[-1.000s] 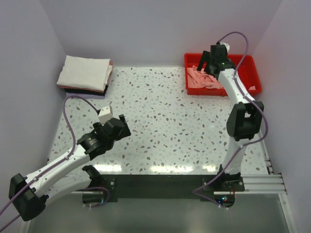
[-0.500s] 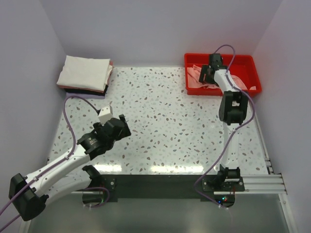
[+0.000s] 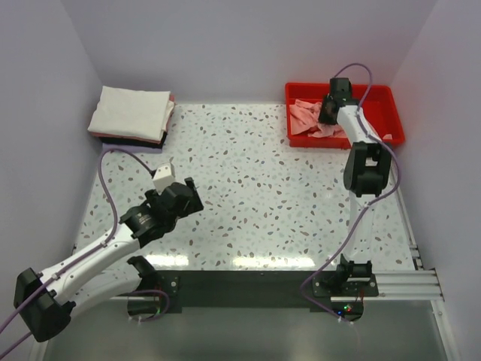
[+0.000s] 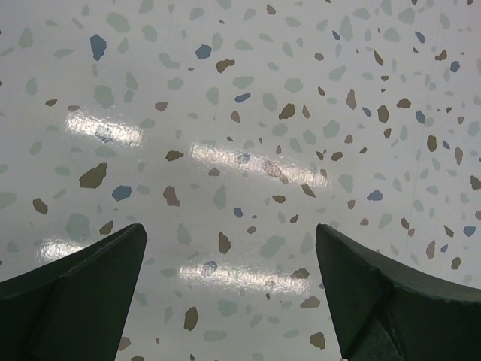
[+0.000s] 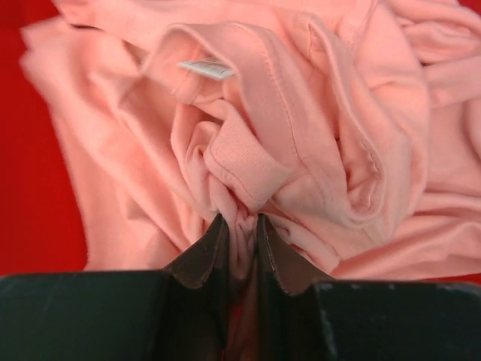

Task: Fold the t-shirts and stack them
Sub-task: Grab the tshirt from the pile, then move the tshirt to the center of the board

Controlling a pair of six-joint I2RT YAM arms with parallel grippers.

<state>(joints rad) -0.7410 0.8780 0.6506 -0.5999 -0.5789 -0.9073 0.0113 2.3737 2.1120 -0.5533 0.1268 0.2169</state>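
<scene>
My left hand [image 4: 229,248] hangs low over the near part of the table [image 3: 255,173], its fingers spread wide with nothing between them but bare speckled top. Farther out, my right hand [image 5: 240,226] is down in the red tray [image 3: 379,94] at the far right, fingers pressed together on a bunched fold of the salmon-pink t-shirt [image 5: 301,113]. That shirt lies crumpled in the tray, all soft ridges and twists, its ribbed collar turned up just above my pinch and the small white neck label [image 5: 207,68] showing beyond it. At the far left corner sits the stack of folded t-shirts [image 3: 131,113], a white one on top and darker edges beneath. I judge those done. The pink one is yet to be lifted out, spread, folded and stacked.
</scene>
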